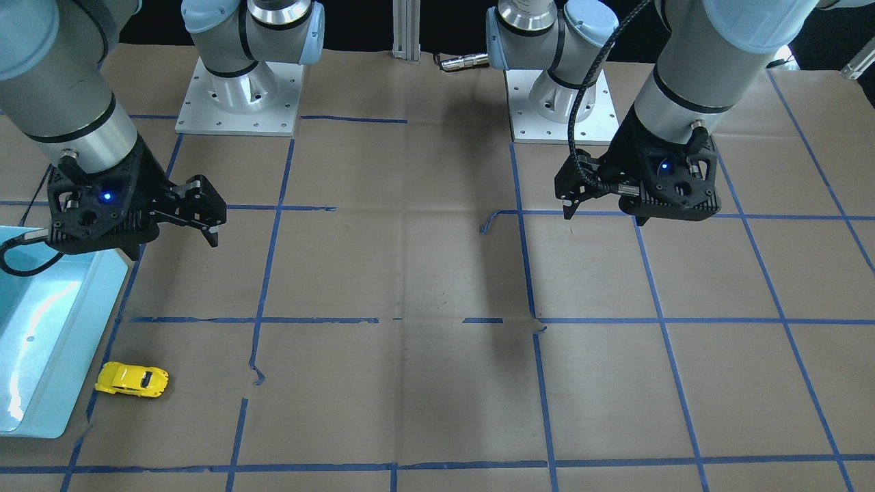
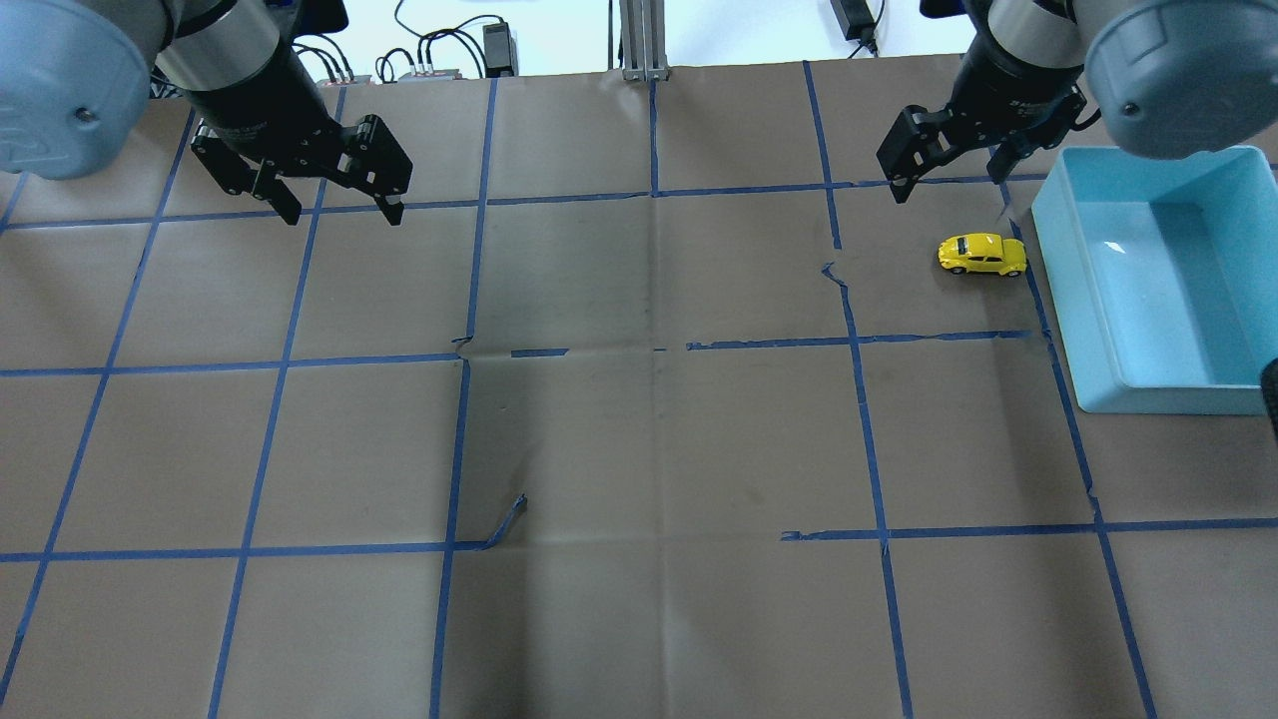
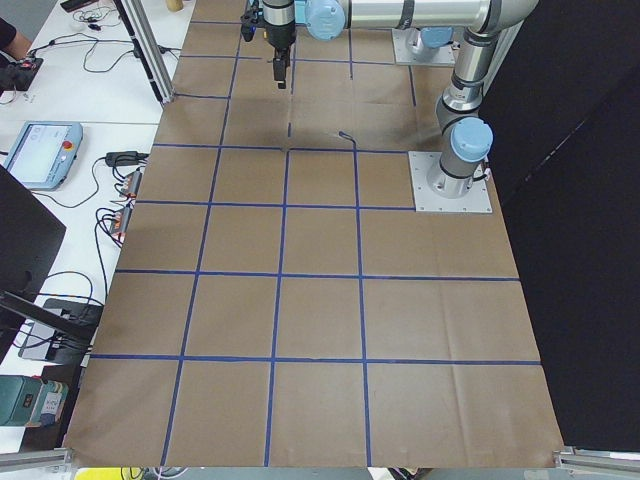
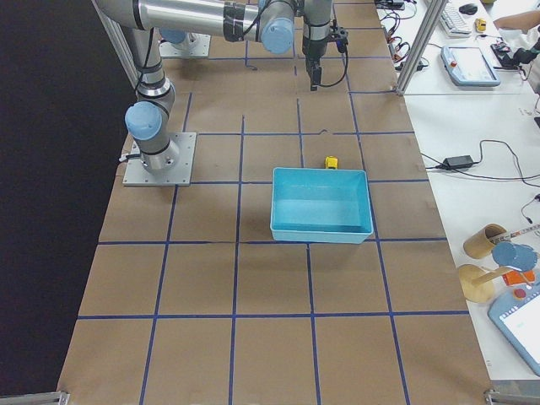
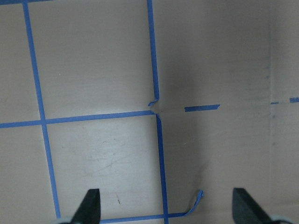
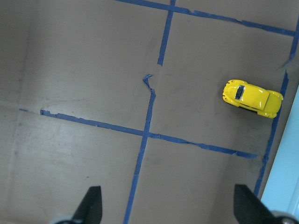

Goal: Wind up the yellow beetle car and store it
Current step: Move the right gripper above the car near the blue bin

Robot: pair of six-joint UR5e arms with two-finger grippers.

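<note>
Overhead exterior: car (image 2: 981, 255) near right gripper (image 2: 949, 184)

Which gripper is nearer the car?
The right gripper: it hangs on the car's side of the table, by the bin; the left gripper is at the opposite end.

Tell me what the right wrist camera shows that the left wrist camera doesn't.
Only the right wrist view shows the yellow beetle car, on its wheels beside the edge of the blue bin, ahead of the open right claw. Only the left wrist view shows the open left claw. Both share the brown table with blue tape lines; neither claw holds anything.
</note>
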